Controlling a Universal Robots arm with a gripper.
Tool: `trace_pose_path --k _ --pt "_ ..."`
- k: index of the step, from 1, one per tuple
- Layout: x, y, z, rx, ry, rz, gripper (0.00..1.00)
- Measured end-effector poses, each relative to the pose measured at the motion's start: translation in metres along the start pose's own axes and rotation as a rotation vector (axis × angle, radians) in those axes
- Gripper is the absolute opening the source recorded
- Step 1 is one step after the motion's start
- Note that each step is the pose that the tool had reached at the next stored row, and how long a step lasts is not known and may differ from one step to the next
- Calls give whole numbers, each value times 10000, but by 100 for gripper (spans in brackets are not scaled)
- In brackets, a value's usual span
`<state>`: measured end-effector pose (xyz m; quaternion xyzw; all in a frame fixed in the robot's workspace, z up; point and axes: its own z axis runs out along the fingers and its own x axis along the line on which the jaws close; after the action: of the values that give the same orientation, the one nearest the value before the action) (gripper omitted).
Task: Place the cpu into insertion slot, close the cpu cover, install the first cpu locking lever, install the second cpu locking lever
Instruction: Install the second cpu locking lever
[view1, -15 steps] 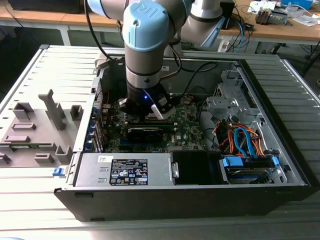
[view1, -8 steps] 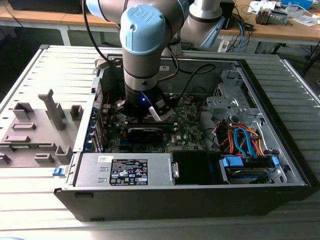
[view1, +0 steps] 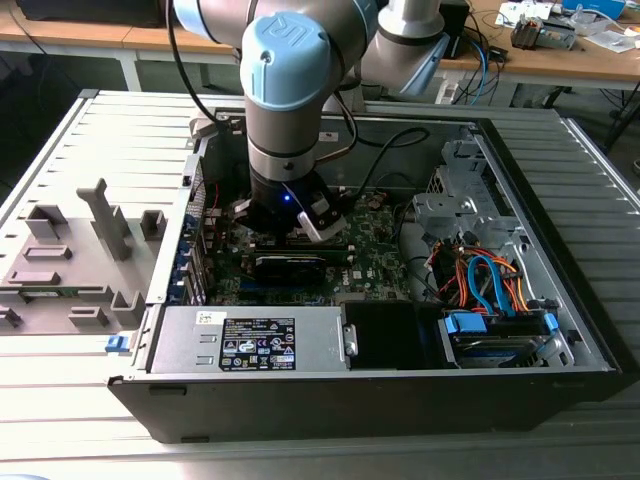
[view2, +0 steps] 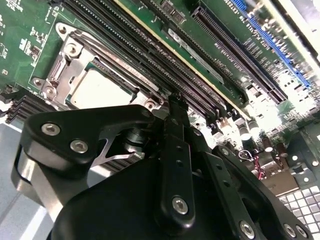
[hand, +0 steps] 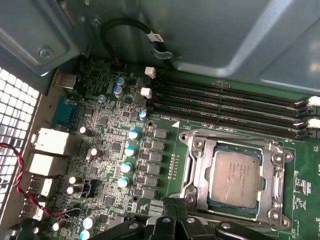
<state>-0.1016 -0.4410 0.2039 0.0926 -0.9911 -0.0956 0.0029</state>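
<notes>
CPU (hand: 235, 176), a flat square of dull silver-grey metal, already sits in its socket with the thin steel cover (hand: 196, 170) framing it. The claw (view2: 172, 107) hangs with fingers pressed together at the socket's edge, seemingly working a locking lever.

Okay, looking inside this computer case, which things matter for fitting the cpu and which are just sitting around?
Part of the job:
- cpu, seated in the insertion slot
- cpu cover, down around the chip
- gripper, beside the socket

Just lying about:
- memory slots
- grey plastic fixtures outside the case
- power supply
- orange and blue cables
</notes>
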Motion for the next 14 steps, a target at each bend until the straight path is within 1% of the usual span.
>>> trace_pose_path --k 1,3,4,7,8,10,11,12,14 --pt "-1 4 8 -11 -1 -6 11" --pt "-3 10 25 -61 -11 -23 11" --pt "-3 9 36 -70 -10 -25 11" --pt "1 -2 43 -72 -5 -50 11" --pt "2 -3 42 -62 -3 -60 11" --pt "1 0 19 -45 -2 -66 11" --pt "-8 13 -5 -17 5 -68 11" --pt "-206 24 -1 -30 73 -51 11" --pt "-287 25 1 -35 99 -48 11"
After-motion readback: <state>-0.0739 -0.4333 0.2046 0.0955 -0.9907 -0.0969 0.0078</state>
